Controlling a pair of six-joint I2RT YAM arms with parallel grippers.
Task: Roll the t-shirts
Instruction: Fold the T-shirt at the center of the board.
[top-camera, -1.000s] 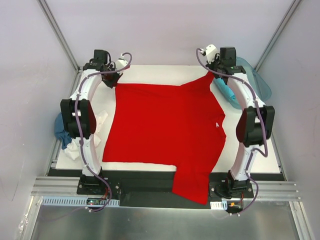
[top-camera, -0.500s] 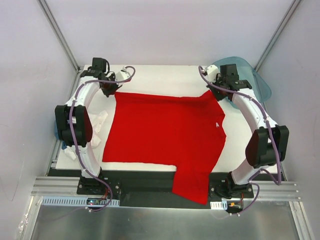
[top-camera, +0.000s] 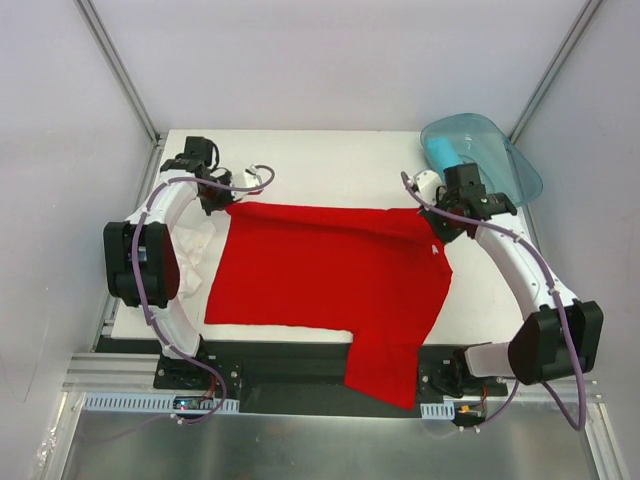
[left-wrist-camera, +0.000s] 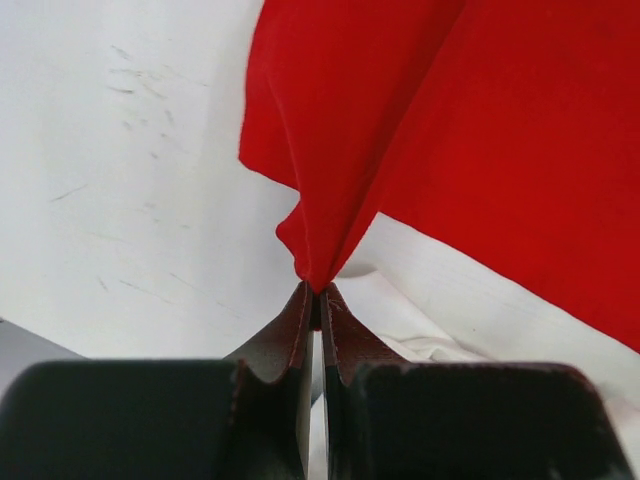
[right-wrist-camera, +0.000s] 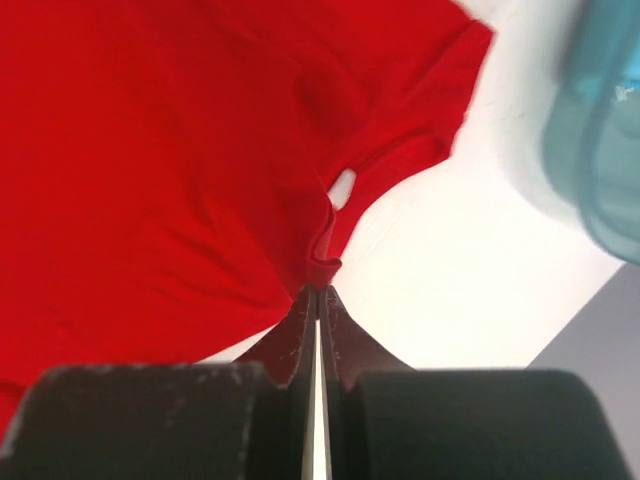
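Observation:
A bright red t-shirt (top-camera: 330, 275) lies spread on the white table, its far part folded toward the near side and one sleeve hanging over the near edge. My left gripper (top-camera: 222, 200) is shut on the shirt's far left corner, which shows as a pinched fold in the left wrist view (left-wrist-camera: 318, 270). My right gripper (top-camera: 438, 226) is shut on the shirt's far right edge, a bunched hem in the right wrist view (right-wrist-camera: 322, 268). A white shirt (top-camera: 190, 248) lies crumpled under the left arm.
A translucent teal tub (top-camera: 480, 150) stands at the far right corner and holds turquoise cloth (top-camera: 441, 150); it also shows in the right wrist view (right-wrist-camera: 600, 150). The table (top-camera: 330, 160) is white, with metal frame posts at both far corners.
Both grippers have moved toward the near side, pulling the red shirt's far edge over itself. The fold has grown and the far strip of table is now bare. The tub is uncovered.

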